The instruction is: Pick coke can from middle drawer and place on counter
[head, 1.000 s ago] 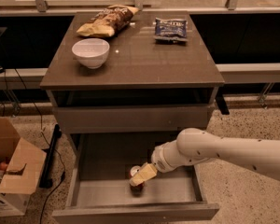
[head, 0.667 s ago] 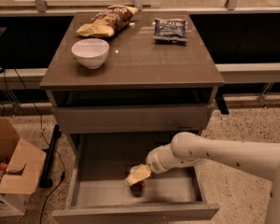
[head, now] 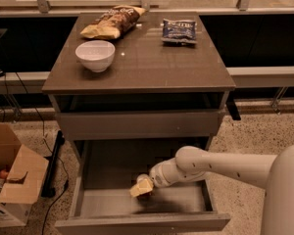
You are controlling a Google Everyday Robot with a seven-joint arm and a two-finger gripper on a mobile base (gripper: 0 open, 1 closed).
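The middle drawer (head: 186,200) stands pulled open at the bottom of the grey cabinet. My gripper (head: 141,187), cream-coloured at the end of the white arm, reaches in from the right and sits low over the drawer floor, left of centre. A small dark reddish shape just under and beside it looks like the coke can (head: 146,196); most of it is hidden by the gripper. The counter (head: 152,65) is the glossy grey-brown top above.
On the counter stand a white bowl (head: 95,56), a brown chip bag (head: 112,22) and a blue snack bag (head: 179,30). A closed grey drawer front (head: 137,124) sits above the open drawer. An open cardboard box (head: 12,180) and cables lie on the floor at left.
The arm has shifted left, and the gripper has moved slightly left and well down onto the spot where the can stands.
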